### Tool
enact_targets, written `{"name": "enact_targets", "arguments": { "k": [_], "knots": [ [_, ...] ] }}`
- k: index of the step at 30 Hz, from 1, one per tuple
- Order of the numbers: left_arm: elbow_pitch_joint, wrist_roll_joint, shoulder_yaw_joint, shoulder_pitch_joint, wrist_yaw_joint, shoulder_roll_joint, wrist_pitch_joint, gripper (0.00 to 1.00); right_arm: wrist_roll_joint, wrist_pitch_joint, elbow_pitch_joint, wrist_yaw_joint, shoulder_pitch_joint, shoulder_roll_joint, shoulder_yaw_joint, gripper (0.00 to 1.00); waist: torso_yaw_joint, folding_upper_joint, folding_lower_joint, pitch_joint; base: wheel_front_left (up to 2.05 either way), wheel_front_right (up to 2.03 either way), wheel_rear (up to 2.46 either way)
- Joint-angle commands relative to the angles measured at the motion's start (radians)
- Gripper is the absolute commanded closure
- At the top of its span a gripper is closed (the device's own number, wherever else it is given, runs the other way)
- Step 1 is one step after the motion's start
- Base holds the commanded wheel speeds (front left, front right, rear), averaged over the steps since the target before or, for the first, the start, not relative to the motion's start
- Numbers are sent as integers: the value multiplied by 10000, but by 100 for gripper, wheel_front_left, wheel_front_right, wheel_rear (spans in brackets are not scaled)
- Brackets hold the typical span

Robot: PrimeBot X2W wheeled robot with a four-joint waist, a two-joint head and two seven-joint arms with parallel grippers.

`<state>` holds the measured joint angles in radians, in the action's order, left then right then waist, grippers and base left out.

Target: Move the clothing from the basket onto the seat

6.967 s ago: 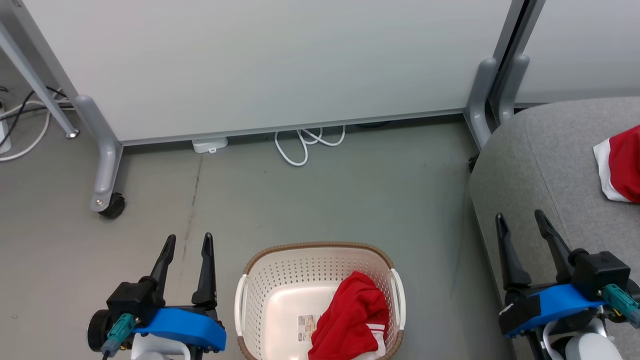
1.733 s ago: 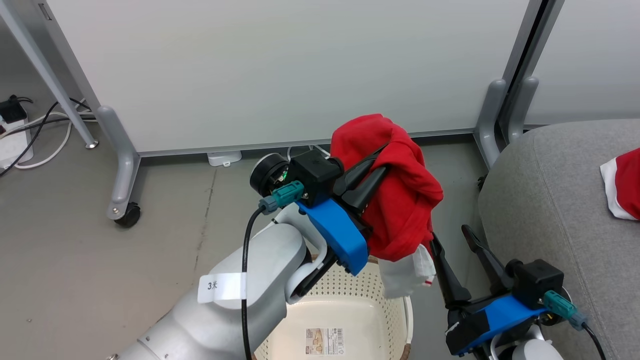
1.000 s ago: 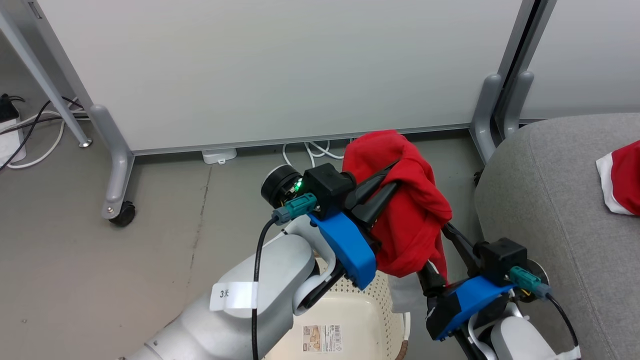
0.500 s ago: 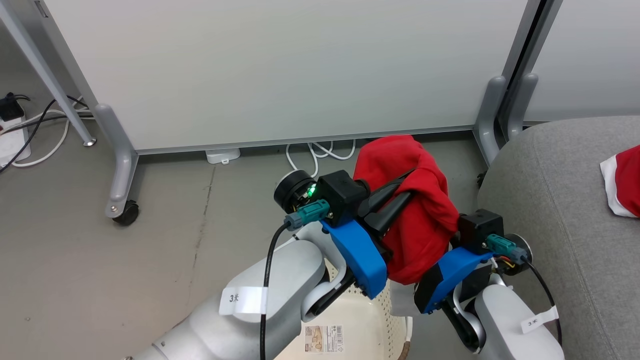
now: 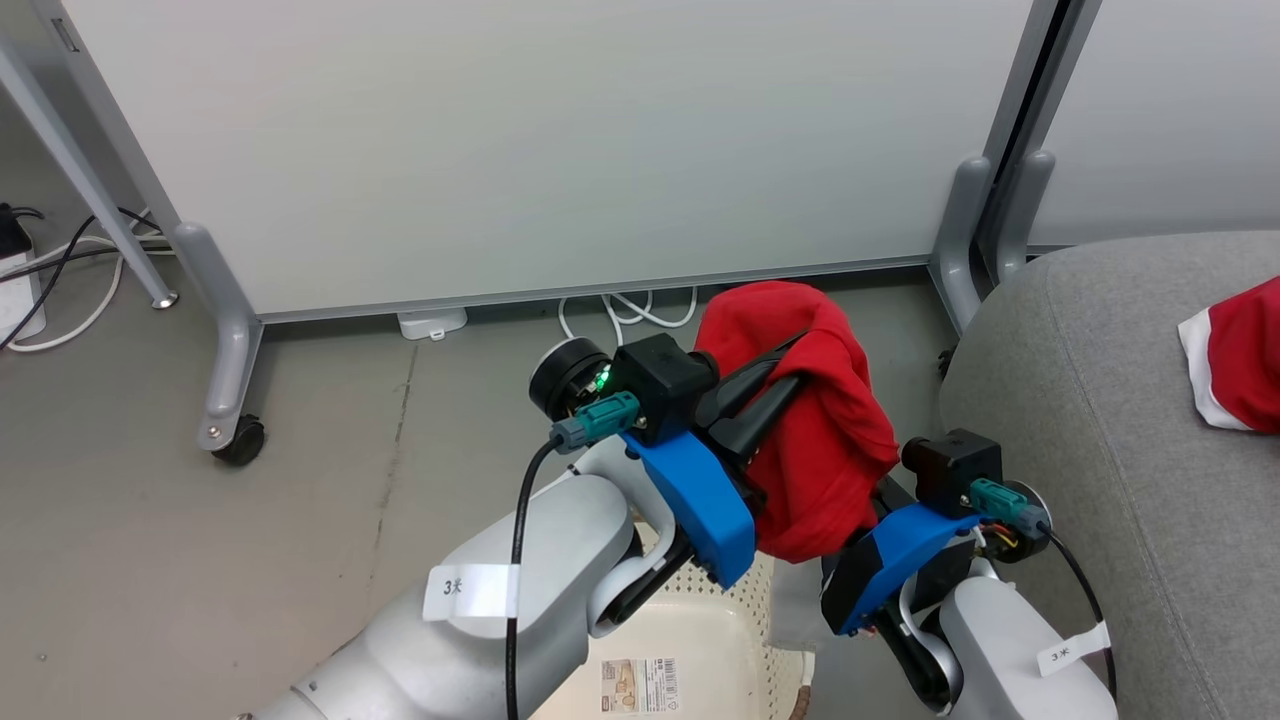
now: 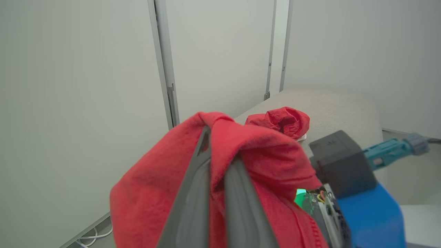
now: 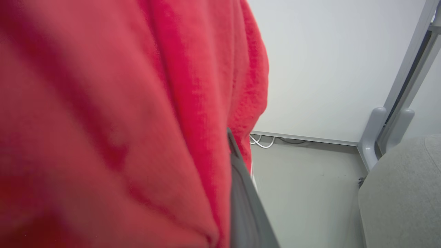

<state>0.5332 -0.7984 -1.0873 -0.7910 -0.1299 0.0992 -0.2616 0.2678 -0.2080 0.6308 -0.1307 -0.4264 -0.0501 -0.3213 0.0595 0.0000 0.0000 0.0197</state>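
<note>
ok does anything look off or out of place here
Nothing spilled or damaged. One oddity: the left tool and right tool are both shut on the same red garment, bunched in mid-air by the basket.

Grey floor point(image 5: 200, 560) with the basket point(image 5: 700, 640) and white cables point(image 5: 625, 310); the seat point(image 5: 1100, 400) (light grey) with one red garment point(image 5: 1238, 360)

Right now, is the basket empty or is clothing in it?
Empty as far as shows: in the basket just the label sits on its bare floor; the left arm hides the rest.
</note>
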Motion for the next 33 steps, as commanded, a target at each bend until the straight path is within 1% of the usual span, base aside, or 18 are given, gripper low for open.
{"name": "enact_targets", "arguments": {
  "k": [1,12,13,14,15,28,33],
  "knots": [
    [28,-10,70,39,-8,51,-51,100,68,-71,85,-1,-138,-5,-39,100,-24,0,0,-18,0,0,0],
    [65,99,248,150,-8,70,-52,100,140,-255,190,-1,-162,-5,-23,100,-58,0,0,-34,0,0,0],
    [74,113,241,164,-8,73,-52,84,149,-266,197,-1,-164,-5,-23,100,-57,0,0,-40,0,0,0],
    [88,123,233,177,-8,73,-52,55,160,-274,203,-1,-167,-5,-18,100,-55,0,0,-46,0,0,0],
    [106,136,226,195,-8,76,-52,1,155,-288,210,-1,-170,-5,-17,100,-55,0,0,-53,0,0,0],
    [248,250,259,445,-8,117,-52,0,163,-376,261,-1,-144,-5,43,100,-58,0,0,-113,0,0,0],
    [110,400,489,686,-8,229,-52,0,218,-405,246,-1,-128,-5,64,100,-76,0,0,-109,0,0,0]
  ]
}}
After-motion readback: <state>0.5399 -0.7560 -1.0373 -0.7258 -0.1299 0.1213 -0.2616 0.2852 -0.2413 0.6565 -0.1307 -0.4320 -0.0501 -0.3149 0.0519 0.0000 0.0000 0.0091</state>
